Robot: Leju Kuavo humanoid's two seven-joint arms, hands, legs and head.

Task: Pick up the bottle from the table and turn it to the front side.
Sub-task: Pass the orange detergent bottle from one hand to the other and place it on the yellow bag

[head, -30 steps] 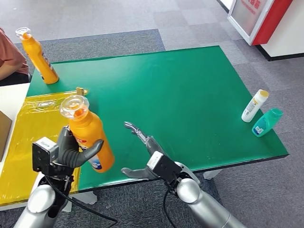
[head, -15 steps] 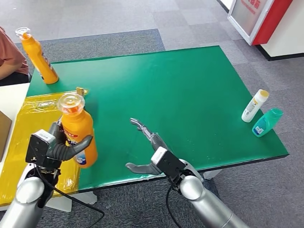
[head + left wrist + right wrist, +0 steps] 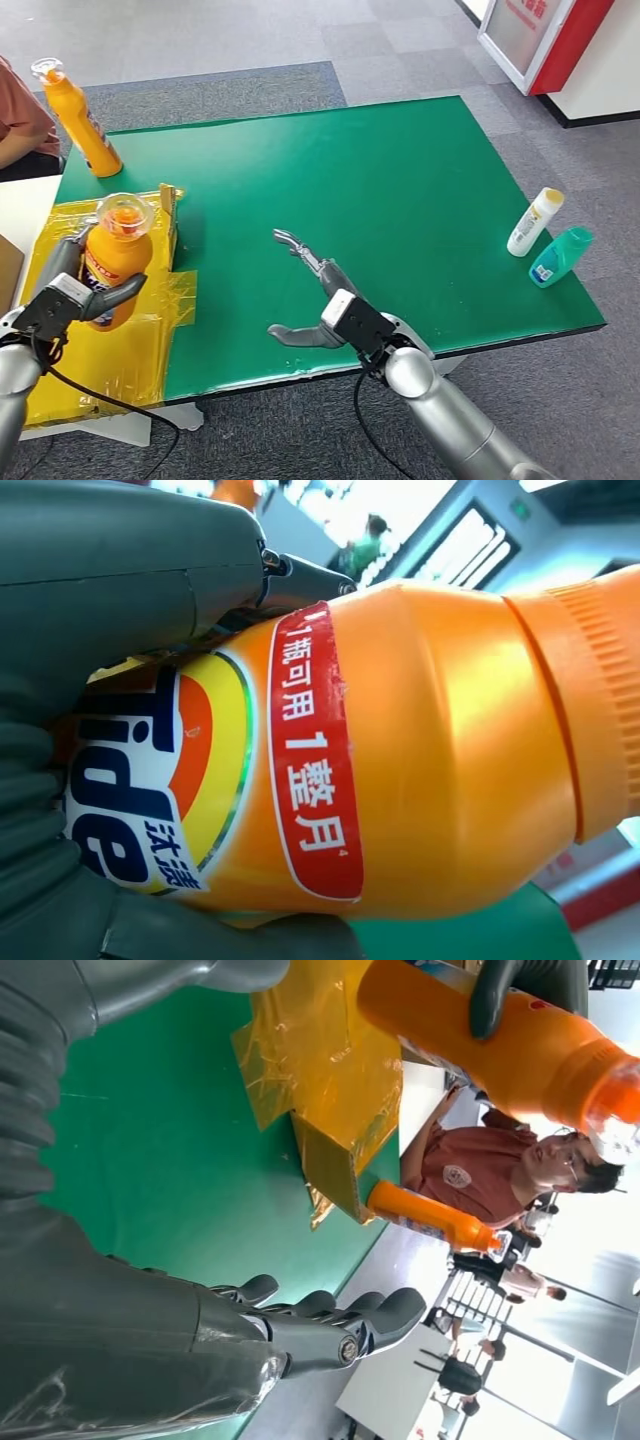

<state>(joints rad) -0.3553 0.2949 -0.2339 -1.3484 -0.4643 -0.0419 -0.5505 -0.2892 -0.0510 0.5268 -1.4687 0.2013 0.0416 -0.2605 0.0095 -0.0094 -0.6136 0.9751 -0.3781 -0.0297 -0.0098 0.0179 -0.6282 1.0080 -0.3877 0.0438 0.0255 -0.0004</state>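
Observation:
My left hand (image 3: 72,292) grips an orange Tide bottle (image 3: 115,258) with a clear cap, holding it upright over the yellow sheet (image 3: 106,350) at the table's left end. In the left wrist view the bottle (image 3: 362,750) shows its Tide label and a red band with white characters, and my left hand (image 3: 90,630) wraps around its lower body. My right hand (image 3: 321,300) hovers open, fingers spread, near the front edge of the green table (image 3: 392,190). The right wrist view shows the held bottle (image 3: 490,1040) beyond my right hand (image 3: 226,1330).
A second orange bottle (image 3: 75,115) stands at the table's far left corner beside a person in a red shirt (image 3: 19,120). A white bottle (image 3: 535,222) and a teal bottle (image 3: 561,256) stand near the right edge. A cardboard flap (image 3: 167,200) stands on the yellow sheet.
My left hand has carried the orange bottle to the left, from the green surface out over the yellow sheet, and stood it more upright. The right hand has barely moved.

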